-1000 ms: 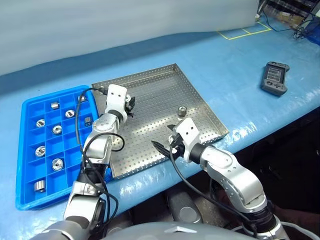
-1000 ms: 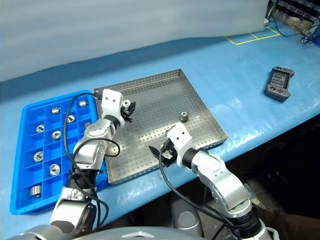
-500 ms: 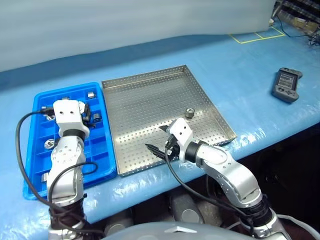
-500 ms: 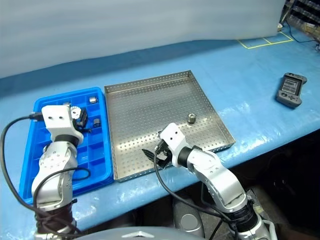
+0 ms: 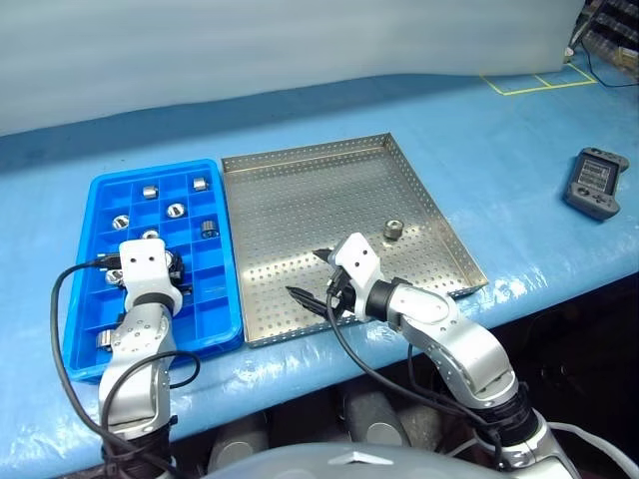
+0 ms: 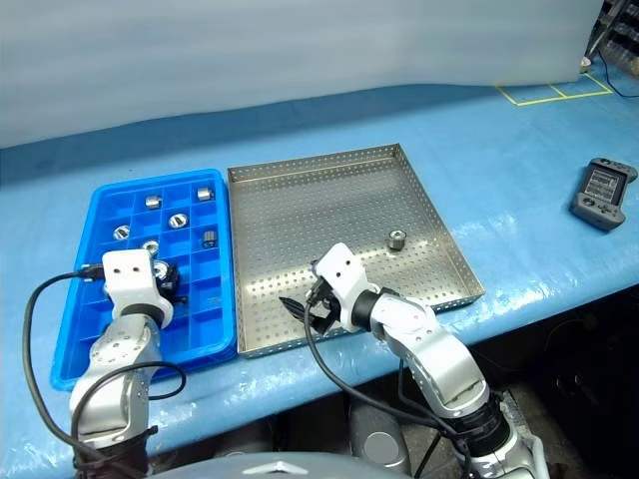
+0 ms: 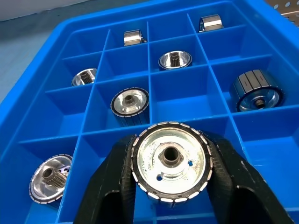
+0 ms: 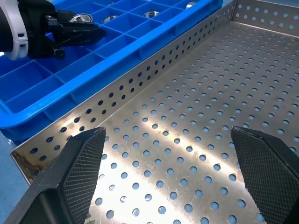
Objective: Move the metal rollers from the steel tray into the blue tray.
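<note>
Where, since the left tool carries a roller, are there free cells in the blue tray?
Free: the cell between two filled ones beyond the held roller, and near cells beside the steel tray. The blue tray's far rows are about half filled.

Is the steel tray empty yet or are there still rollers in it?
Not empty: one roller stands on the steel tray, near its right rim.
</note>
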{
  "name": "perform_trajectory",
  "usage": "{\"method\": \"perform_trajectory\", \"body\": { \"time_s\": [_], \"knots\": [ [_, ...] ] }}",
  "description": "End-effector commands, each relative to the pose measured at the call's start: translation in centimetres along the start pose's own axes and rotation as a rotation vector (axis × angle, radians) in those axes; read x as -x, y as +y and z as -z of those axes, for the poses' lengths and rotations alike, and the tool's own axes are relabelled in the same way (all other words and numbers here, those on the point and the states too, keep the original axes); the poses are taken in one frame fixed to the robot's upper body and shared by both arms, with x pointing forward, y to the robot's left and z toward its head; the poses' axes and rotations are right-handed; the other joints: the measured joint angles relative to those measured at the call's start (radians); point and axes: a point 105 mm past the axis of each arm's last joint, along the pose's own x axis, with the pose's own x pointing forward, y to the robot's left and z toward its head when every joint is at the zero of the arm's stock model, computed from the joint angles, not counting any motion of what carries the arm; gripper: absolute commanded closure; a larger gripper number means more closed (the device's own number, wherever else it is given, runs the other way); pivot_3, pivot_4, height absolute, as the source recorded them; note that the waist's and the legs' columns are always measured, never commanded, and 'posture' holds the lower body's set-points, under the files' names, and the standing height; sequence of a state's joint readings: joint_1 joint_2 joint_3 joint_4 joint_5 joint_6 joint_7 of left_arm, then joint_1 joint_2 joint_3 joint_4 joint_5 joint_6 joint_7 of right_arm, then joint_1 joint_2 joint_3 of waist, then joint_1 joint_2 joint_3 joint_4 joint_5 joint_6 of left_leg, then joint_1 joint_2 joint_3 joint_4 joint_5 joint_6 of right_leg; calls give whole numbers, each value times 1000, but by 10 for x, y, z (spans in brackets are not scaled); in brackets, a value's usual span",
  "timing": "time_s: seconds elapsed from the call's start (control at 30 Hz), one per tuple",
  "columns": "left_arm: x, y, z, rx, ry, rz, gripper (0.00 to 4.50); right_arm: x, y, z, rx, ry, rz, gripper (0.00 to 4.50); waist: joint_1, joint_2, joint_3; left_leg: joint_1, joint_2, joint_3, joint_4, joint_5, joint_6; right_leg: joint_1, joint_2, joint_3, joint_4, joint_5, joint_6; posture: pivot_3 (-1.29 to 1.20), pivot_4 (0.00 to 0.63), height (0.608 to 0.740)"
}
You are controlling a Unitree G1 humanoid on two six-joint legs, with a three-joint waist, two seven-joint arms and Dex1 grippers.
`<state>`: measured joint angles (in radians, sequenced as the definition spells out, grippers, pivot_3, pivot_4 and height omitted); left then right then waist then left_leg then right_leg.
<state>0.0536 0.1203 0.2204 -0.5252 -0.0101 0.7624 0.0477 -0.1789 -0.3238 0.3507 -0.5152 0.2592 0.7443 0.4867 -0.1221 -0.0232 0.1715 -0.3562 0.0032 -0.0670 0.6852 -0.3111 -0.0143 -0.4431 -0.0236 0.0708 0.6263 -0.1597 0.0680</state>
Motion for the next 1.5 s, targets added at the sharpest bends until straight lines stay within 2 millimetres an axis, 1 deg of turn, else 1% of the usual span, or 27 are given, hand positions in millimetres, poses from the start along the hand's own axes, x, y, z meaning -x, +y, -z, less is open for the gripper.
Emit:
{"method": "perform_trajectory", "body": {
  "time_s": [0.03,0.07,0.13,0.23,0.3,0.33,0.37,0.47,0.6,0.7,0.8,0.9,0.97,1.17,1.27,1.4,1.5],
  "knots": [
    [-2,-4,-8,-2,-30,24,2789,2,2,-9,18,-39,3,0,-1,0,0,0,0,0,0,0,0,0,0,0,0,0,0,-138,150,740],
    [-2,-4,-8,-5,-30,28,2789,2,2,-9,18,-39,4,0,-1,0,0,0,0,0,0,0,0,0,0,0,0,0,0,-140,150,740],
    [-3,-7,-9,0,-35,41,2059,3,1,-8,16,-39,10,0,-2,0,0,0,0,0,0,0,0,0,0,0,0,0,0,-145,150,740],
    [-5,-12,-15,5,-59,58,1179,4,-1,-8,12,-40,31,0,-1,0,0,0,0,0,0,0,0,0,0,0,0,0,0,-152,150,740],
    [-5,-18,-22,15,-90,85,557,5,-6,-6,5,-34,68,0,0,0,0,0,0,0,0,0,0,1,0,0,0,0,0,-157,150,740],
    [-5,-22,-24,16,-105,107,176,6,-11,-5,0,-28,98,0,0,0,0,0,0,0,0,0,0,1,0,0,0,0,0,-157,150,740],
    [-5,-25,-27,14,-118,128,81,7,-15,-4,-4,-22,128,0,-1,0,0,0,0,0,0,0,0,1,0,0,0,0,0,-160,150,740],
    [0,-40,-38,24,-183,224,81,11,-36,0,-13,-10,271,0,-5,0,0,0,0,0,0,0,0,0,0,0,0,0,0,-169,150,740],
    [12,-68,-51,-2,-269,406,81,20,-68,-1,-54,-24,489,0,-12,1,-1,0,0,1,0,0,0,0,0,0,0,0,-1,-177,150,740],
    [23,-86,-58,-11,-317,536,81,26,-87,-6,-81,-52,609,0,-19,1,-1,0,0,2,0,0,0,0,0,1,0,0,-1,-179,150,740],
    [32,-99,-58,-17,-337,627,81,29,-99,-7,-97,-60,683,0,-28,1,-1,0,1,2,0,0,0,0,0,1,0,0,-1,-179,150,740],
    [37,-105,-60,-14,-367,672,81,29,-109,-5,-119,-54,736,0,-34,2,-1,0,1,2,0,0,0,0,0,1,0,0,-1,-178,150,740],
    [43,-113,-59,-2,-368,744,81,27,-115,1,-135,-19,764,0,-39,2,-1,0,1,2,0,0,0,0,0,1,0,1,-1,-171,150,740],
    [66,-130,-47,-16,-320,954,81,20,-124,12,-196,7,813,0,-54,4,-1,0,1,2,0,0,0,0,1,1,0,0,-1,-164,150,740],
    [77,-136,-41,-4,-296,1029,81,17,-132,19,-226,25,859,0,-57,4,-1,-1,1,2,0,0,0,0,1,2,0,0,-1,-162,150,740],
    [84,-141,-38,-5,-282,1088,81,11,-140,23,-259,27,879,0,-58,4,-1,0,1,2,0,0,0,0,1,2,0,0,-1,-154,150,740],
    [84,-140,-37,-21,-274,1085,81,5,-143,27,-270,34,879,0,-59,5,-1,0,1,2,0,0,0,0,1,2,0,0,-1,-147,150,740]
  ]
}}
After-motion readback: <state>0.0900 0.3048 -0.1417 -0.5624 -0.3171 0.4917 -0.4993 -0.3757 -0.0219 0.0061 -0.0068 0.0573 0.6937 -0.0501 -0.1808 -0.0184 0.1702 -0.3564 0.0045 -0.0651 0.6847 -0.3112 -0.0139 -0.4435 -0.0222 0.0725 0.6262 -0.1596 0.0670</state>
